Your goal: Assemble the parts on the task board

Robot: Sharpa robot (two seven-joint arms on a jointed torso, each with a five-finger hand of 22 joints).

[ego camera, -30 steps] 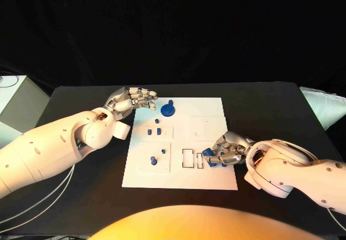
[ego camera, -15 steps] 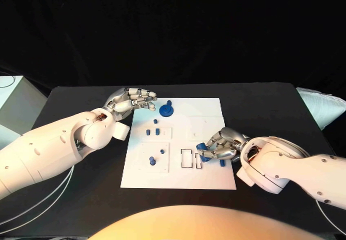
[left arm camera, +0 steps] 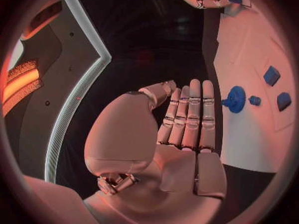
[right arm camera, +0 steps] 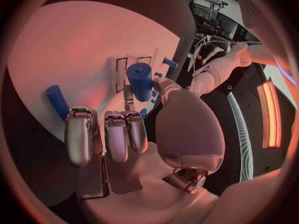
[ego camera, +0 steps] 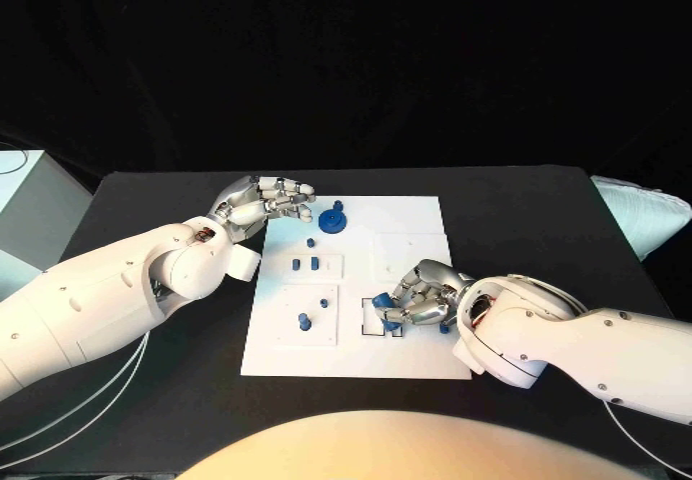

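The white task board lies mid-table. My right hand hovers over its near right part and pinches a blue cylinder between thumb and fingers, just above the rectangular slots. Another blue cylinder lies loose on the board beside that hand. My left hand is at the board's far left corner, fingers stretched out, holding nothing. Close to it stands a round blue part. Small blue pieces sit in the board's left half.
A pale box stands off the table's left edge and a light cushion-like object off the right edge. Black tabletop surrounds the board.
My right hand has carried the blue cylinder a little leftward, from beside the slots to above them. The left hand has stayed put.
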